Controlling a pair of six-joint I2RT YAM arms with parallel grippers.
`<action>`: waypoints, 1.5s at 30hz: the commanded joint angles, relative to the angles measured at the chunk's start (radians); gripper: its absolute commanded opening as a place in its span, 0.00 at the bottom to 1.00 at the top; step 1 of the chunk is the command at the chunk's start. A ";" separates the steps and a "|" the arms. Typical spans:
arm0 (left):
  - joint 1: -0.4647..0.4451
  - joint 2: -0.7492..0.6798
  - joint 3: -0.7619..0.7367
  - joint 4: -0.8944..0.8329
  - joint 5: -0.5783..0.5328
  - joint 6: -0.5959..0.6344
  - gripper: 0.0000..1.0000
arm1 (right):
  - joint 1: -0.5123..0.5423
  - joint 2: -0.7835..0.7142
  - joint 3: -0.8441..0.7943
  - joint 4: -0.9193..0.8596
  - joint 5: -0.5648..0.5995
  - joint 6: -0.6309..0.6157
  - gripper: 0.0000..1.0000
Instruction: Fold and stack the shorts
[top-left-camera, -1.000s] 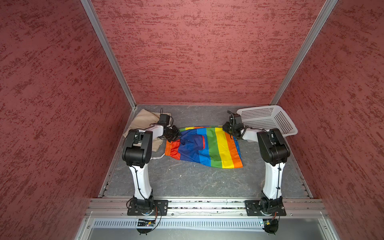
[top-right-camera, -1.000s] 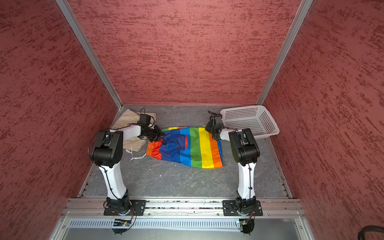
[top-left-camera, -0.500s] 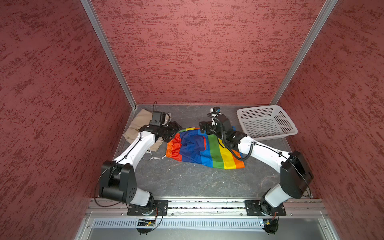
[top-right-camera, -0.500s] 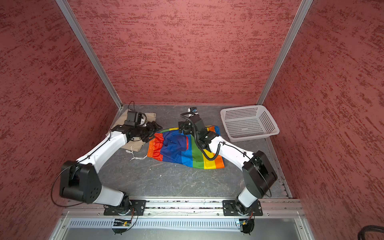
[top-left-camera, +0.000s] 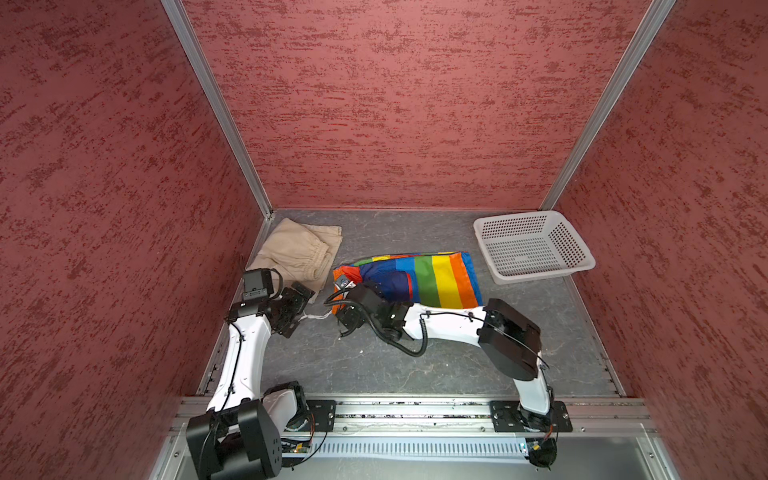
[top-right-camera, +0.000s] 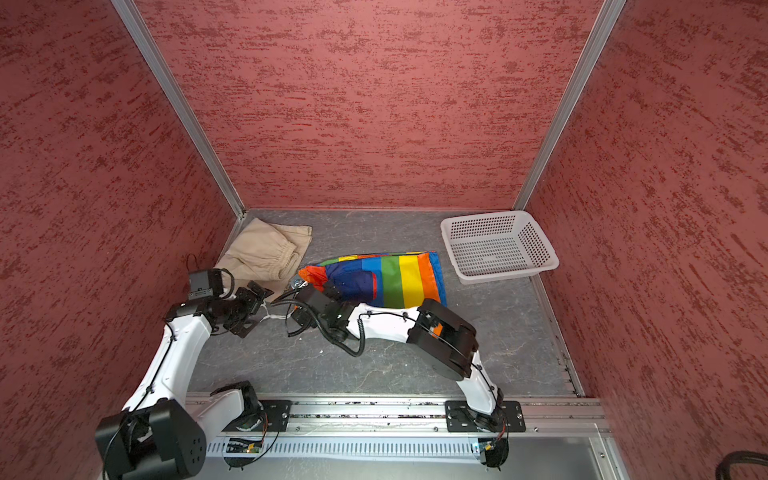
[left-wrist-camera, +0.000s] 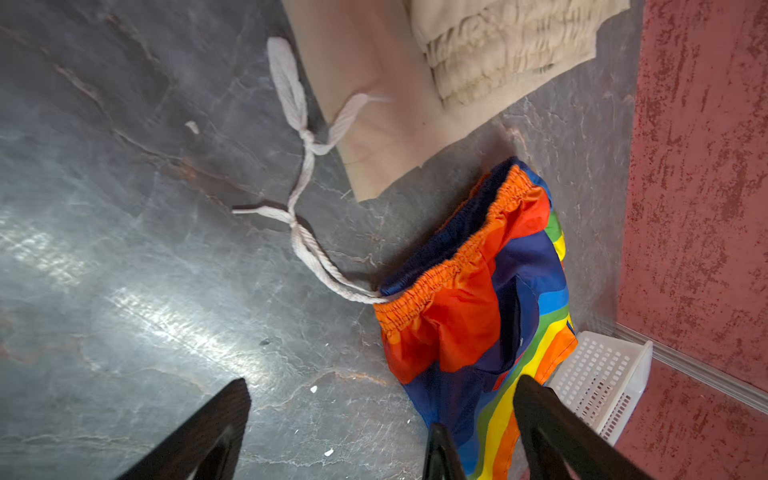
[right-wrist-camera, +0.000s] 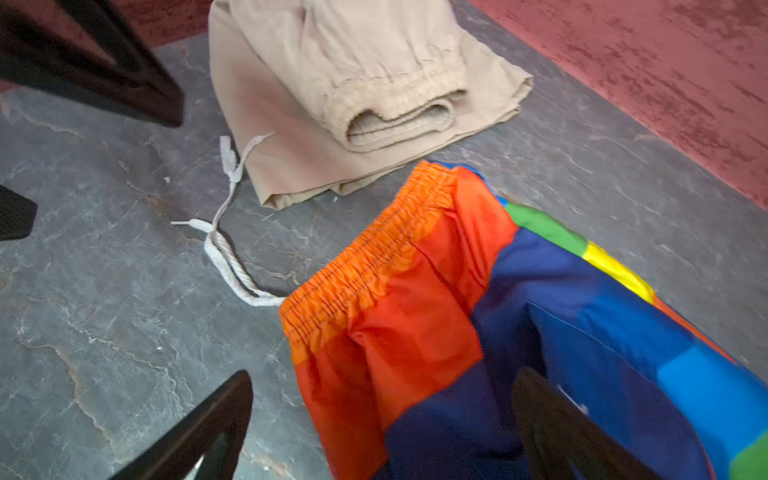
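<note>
The rainbow-striped shorts (top-left-camera: 432, 282) (top-right-camera: 399, 282) lie folded mid-floor, orange waistband (right-wrist-camera: 365, 266) toward the left, white drawstring (left-wrist-camera: 305, 245) (right-wrist-camera: 232, 266) trailing onto the floor. The beige shorts (top-left-camera: 297, 249) (top-right-camera: 266, 249) (right-wrist-camera: 332, 62) lie folded in the back left corner. My left gripper (top-left-camera: 297, 311) (top-right-camera: 254, 309) (left-wrist-camera: 382, 380) hangs open over the floor, just in front of the beige shorts and left of the drawstring. My right gripper (top-left-camera: 343, 309) (top-right-camera: 297, 309) (right-wrist-camera: 384, 374) stands open over the waistband end of the rainbow shorts, holding nothing.
A white perforated basket (top-left-camera: 511, 216) (top-right-camera: 484, 216) (left-wrist-camera: 602, 374) stands at the back right beside the rainbow shorts. Red walls close in the left, back and right. A metal rail (top-left-camera: 415, 409) with both arm bases runs along the front edge.
Both grippers have opened and let go of the rainbow shorts, which still lie folded about where they were. Both arms pulled back toward the front left.
</note>
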 joint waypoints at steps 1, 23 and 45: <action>0.058 0.048 -0.023 0.022 0.091 0.045 1.00 | 0.001 0.062 0.093 -0.035 -0.003 -0.071 0.99; 0.138 0.208 -0.129 0.184 0.232 0.098 0.99 | -0.047 0.250 0.200 -0.167 -0.130 0.071 0.41; -0.236 0.155 -0.181 0.410 0.232 -0.235 1.00 | -0.064 -0.011 -0.085 0.006 -0.224 0.092 0.02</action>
